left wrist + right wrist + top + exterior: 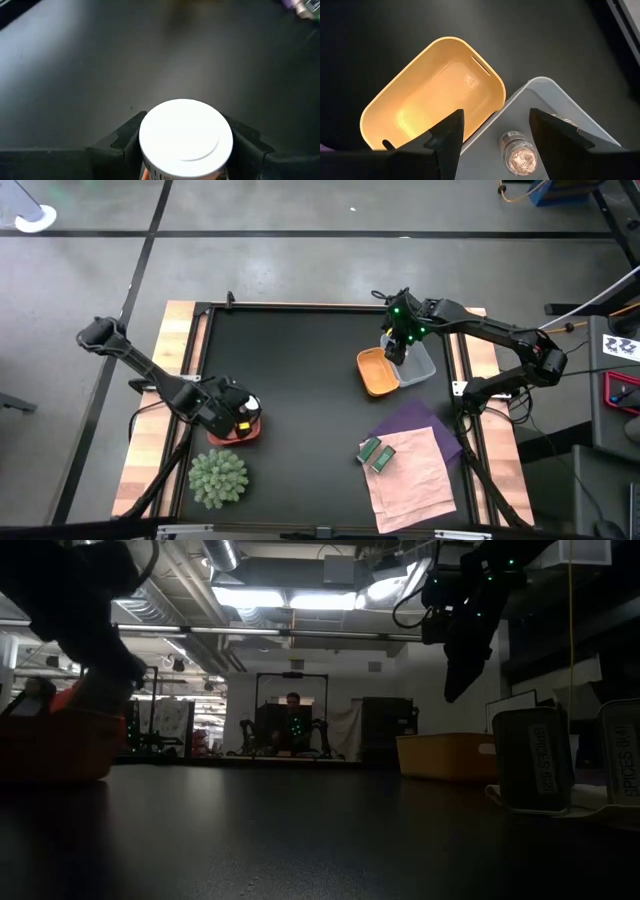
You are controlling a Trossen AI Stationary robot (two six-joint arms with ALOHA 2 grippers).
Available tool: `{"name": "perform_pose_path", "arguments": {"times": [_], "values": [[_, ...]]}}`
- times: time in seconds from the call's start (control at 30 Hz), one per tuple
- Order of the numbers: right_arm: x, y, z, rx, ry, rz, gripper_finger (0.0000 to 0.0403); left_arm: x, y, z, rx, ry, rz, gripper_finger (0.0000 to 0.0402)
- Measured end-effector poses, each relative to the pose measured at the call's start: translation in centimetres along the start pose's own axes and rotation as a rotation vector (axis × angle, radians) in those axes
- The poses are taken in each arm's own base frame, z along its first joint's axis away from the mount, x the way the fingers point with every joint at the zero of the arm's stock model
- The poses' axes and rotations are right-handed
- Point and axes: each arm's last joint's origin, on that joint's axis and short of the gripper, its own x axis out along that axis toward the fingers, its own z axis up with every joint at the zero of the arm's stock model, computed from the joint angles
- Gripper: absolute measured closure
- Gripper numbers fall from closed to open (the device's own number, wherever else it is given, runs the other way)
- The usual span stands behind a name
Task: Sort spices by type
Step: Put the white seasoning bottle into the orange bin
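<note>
My left gripper (238,418) is over the salmon-red tray (236,434) at the table's left and is opening around the white-capped jar (186,137). My right gripper (492,132) is open and empty. It hangs above the place where the orange tray (435,95) meets the clear tray (555,100). A pinkish-topped jar (519,155) stands in the clear tray; a second one (563,120) shows partly behind my right finger. Two green packets (376,452) lie on the pink cloth (415,470) at the near right. My left gripper has the white-capped jar's side just below the cap (142,165) between its two fingers (125,142), which come from above. The jar is tilted, cap up. The cap hides the jar's bottom, so I cannot tell whether it rests in the salmon-red tray.
The green spiky plant ball (218,477) sits near the table's front left, close to the salmon-red tray. A purple cloth (420,425) lies under the pink one. The orange tray is empty. In the low view a person (292,720) sits in the room beyond the table.
</note>
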Motion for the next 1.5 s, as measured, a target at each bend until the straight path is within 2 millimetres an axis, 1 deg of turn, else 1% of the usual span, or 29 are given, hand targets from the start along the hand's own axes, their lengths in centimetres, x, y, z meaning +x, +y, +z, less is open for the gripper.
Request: {"name": "perform_pose_path", "arguments": {"times": [0.23, 0.37, 0.47, 0.6, 0.73, 0.9, 1.2, 1.5], "values": [[0.0, 0.0, 0.0, 0.0, 0.0, 0.0, 0.0178, 1.6, -1.0, -0.9, -0.006, 0.033, 0.053, 0.0201], [0.0, 0.0, 0.0, 0.0, 0.0, 0.0, 0.0178, 2.2, -1.6, -1.1, 0.002, 0.027, 0.061, 0.0194], [0.0, 0.0, 0.0, 0.0, 0.0, 0.0, 0.0178, 2.6, -1.8, -1.5, 0.012, 0.064, 0.048, 0.0193], [0.0, 0.0, 0.0, 0.0, 0.0, 0.0, 0.0178, 2.6, -1.9, -1.6, 0.011, 0.089, 0.028, 0.0192], [0.0, 0.0, 0.0, 0.0, 0.0, 0.0, 0.0178, 2.5, -1.9, -1.5, 0.002, 0.092, 0.023, 0.0191], [0.0, 0.0, 0.0, 0.0, 0.0, 0.0, 0.0178, 2.5, -1.9, -1.6, 0.043, 0.1, 0.016, 0.019], [0.0, 0.0, 0.0, 0.0, 0.0, 0.0, 0.0178, 2.5, -1.9, -1.5, 0.035, 0.1, 0.011, 0.019], [0.0, 0.0, 0.0, 0.0, 0.0, 0.0, 0.0178, 1.2, -1.4, -0.6, -0.019, 0.064, -0.047, 0.019]]}}
